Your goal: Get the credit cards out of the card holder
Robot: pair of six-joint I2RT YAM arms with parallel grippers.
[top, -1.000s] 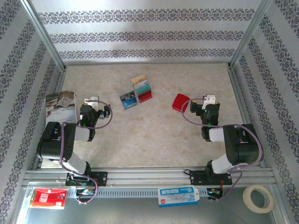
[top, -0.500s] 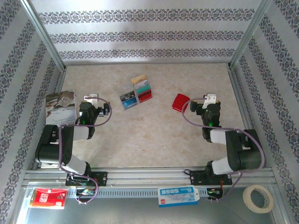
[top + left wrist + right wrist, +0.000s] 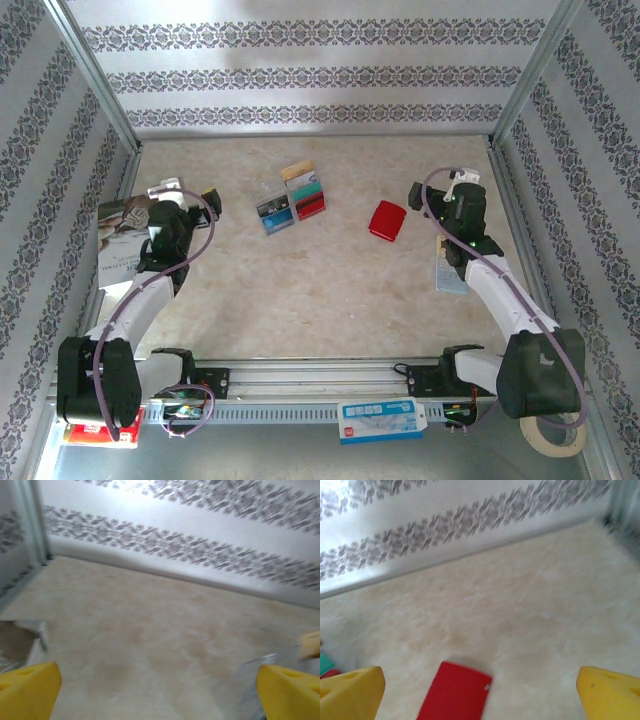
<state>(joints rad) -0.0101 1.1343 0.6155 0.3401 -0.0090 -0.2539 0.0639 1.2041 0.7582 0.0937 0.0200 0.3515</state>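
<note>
The task looks only just begun: about 5 credit cards (image 3: 292,195) lie in 1 cluster mid-table. The holder sits closed, well to their right and just left of the right gripper (image 3: 481,692). Whether any card remains inside it I cannot tell. Its long axis runs roughly near-to-far, slightly skewed. The left gripper (image 3: 159,692) and the right both gape wide, holding nothing.

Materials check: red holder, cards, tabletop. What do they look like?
Holder: matte red, rounded corners, likely faux leather or soft plastic. Cards: thin, flat, coloured, probably plastic; too small to be sure. Tabletop: beige mottled, stone-look laminate or vinyl, faint sheen.
</note>
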